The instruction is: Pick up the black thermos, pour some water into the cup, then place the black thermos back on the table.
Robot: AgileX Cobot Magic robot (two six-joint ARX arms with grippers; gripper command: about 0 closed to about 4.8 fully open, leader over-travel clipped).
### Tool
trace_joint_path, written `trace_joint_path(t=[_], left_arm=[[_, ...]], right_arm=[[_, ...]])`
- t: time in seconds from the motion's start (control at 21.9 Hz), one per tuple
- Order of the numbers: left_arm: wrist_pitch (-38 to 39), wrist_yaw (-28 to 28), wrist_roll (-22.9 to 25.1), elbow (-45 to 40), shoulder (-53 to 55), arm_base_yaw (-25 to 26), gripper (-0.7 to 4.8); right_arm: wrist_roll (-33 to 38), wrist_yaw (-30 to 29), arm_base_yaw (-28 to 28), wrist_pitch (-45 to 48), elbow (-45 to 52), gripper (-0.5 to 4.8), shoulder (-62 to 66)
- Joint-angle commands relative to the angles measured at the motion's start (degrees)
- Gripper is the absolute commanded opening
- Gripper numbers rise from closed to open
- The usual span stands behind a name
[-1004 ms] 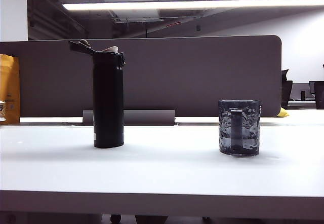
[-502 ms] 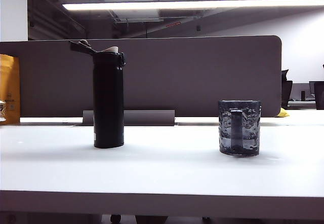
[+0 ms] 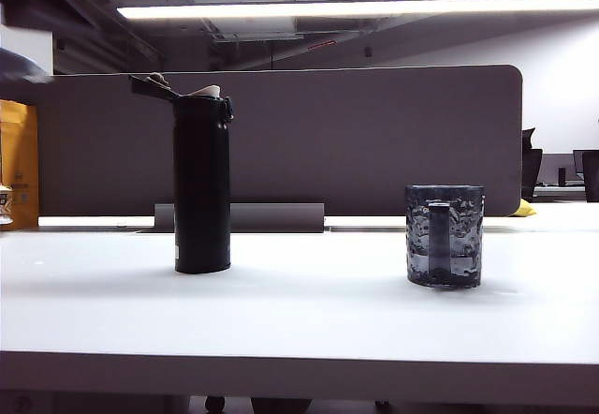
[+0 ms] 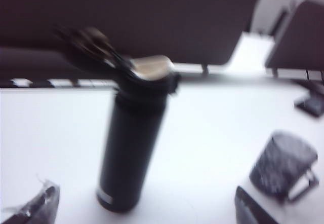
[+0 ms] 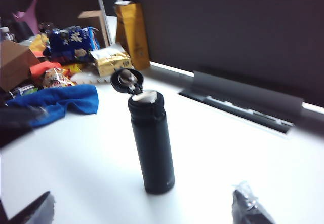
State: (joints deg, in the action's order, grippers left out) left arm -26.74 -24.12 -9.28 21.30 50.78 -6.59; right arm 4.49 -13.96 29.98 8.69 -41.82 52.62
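Note:
The black thermos stands upright on the left of the white table, its flip lid hinged open. The cup, a dark dimpled glass mug, stands to the right with its handle facing the camera. In the left wrist view my left gripper is open, short of the thermos, with the cup off to one side. My right gripper is open too, and the thermos stands ahead of it, between the lines of its fingertips. Neither gripper touches anything.
A grey-brown partition panel runs along the table's far edge. A yellow package stands at the far left. The right wrist view shows a blue cloth, a yellow box and snack packets beyond the thermos. A blurred dark arm part fills the exterior view's upper left corner.
A blurred dark arm part has come into the upper left corner of the exterior view. The thermos and the cup stand where they were.

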Motion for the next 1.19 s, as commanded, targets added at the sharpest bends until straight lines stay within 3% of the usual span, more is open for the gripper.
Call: trace_joint_path(t=[0.05, 0.27, 0.55, 1.19], left_arm=[[-0.87, 3.02, 7.54, 2.60, 7.04, -3.72, 4.79], [-5.44, 8.63, 8.85, 6.27, 18.08, -7.56, 4.79], [-17.46, 9.49, 7.96, 8.85, 29.75, -7.56, 4.79], [-22.18, 9.94, 7.15, 15.89, 45.64, -7.58, 4.79]], right_arm=[[-0.15, 0.55, 1.70, 8.17, -0.24, 4.79, 4.74], [0.31, 0.52, 2.03, 12.37, -0.28, 4.79, 10.12], [1.29, 0.52, 1.84, 13.03, -0.33, 4.79, 12.57], [0.85, 0.59, 1.84, 12.96, -0.33, 4.79, 13.55]])
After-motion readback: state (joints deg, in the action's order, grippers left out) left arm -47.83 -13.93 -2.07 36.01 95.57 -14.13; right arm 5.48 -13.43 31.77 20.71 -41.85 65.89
